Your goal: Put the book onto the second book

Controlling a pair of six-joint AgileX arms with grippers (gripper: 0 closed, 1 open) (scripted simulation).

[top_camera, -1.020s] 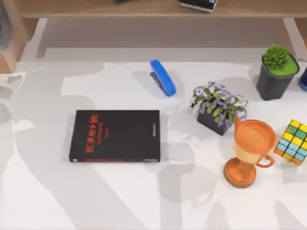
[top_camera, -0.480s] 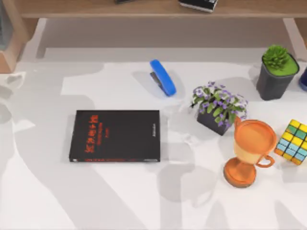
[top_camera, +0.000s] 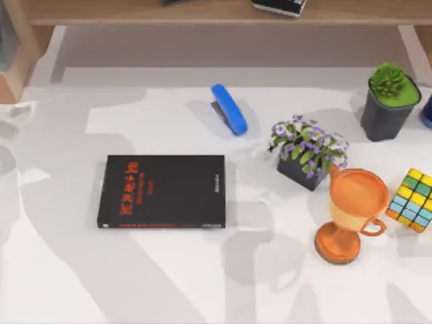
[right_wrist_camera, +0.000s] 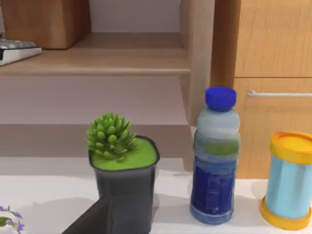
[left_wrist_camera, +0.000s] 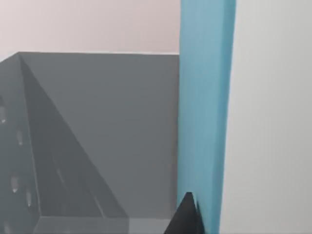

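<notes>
You had the second book (top_camera: 162, 192) lying flat on the white bench (top_camera: 135, 283), left of the middle, its black cover up and the red lettering along its left side. Nothing rested on it. Behind it lay a blue stapler (top_camera: 229, 109); to its right stood a purple-flowered plant (top_camera: 307, 150), an orange trophy (top_camera: 349, 214), a colour cube (top_camera: 412, 199) and a green plant in a dark pot (top_camera: 389, 101).

In your left wrist view the book (left_wrist_camera: 204, 112) stood upright as a teal-blue slab (seen edge-on), with one dark tip of the left gripper (left_wrist_camera: 185, 219) against its lower edge. You could not tell from that whether the gripper was clamped on the book or merely beside it. Behind it was a grey box-like shape (left_wrist_camera: 97, 136).

Your right wrist view faced the potted green plant (right_wrist_camera: 123, 165), a blue-capped bottle (right_wrist_camera: 217, 156) and a yellow-lidded can (right_wrist_camera: 291, 180) before a wooden shelf (right_wrist_camera: 97, 61).
</notes>
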